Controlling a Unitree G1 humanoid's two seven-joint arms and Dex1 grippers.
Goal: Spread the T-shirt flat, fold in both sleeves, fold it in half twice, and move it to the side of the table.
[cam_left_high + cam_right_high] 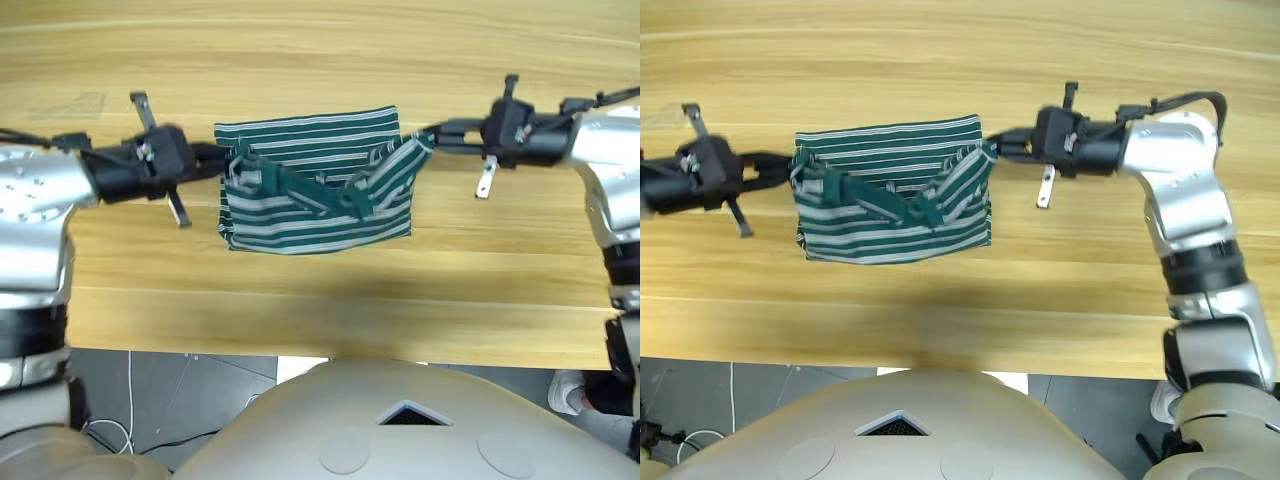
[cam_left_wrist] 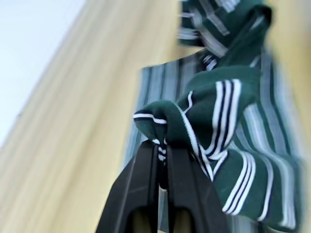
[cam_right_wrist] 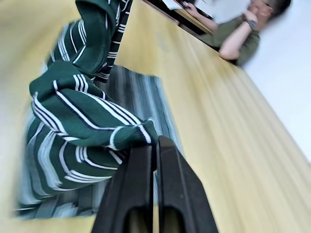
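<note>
The green T-shirt with white stripes (image 1: 315,180) lies partly folded on the wooden table (image 1: 320,290), its near layer lifted at both side edges and sagging in the middle. My left gripper (image 1: 226,157) is shut on the shirt's left edge; the left wrist view shows its black fingers (image 2: 146,174) pinching a bunched fold of the T-shirt (image 2: 214,121). My right gripper (image 1: 428,135) is shut on the right edge, and in the right wrist view its fingers (image 3: 170,174) clamp the T-shirt (image 3: 82,116) above the layer lying flat.
Bare wood of the table (image 1: 960,60) stretches beyond the shirt and to both sides. The table's near edge (image 1: 300,352) runs just below the shirt, with dark floor and a white cable (image 1: 125,400) beneath.
</note>
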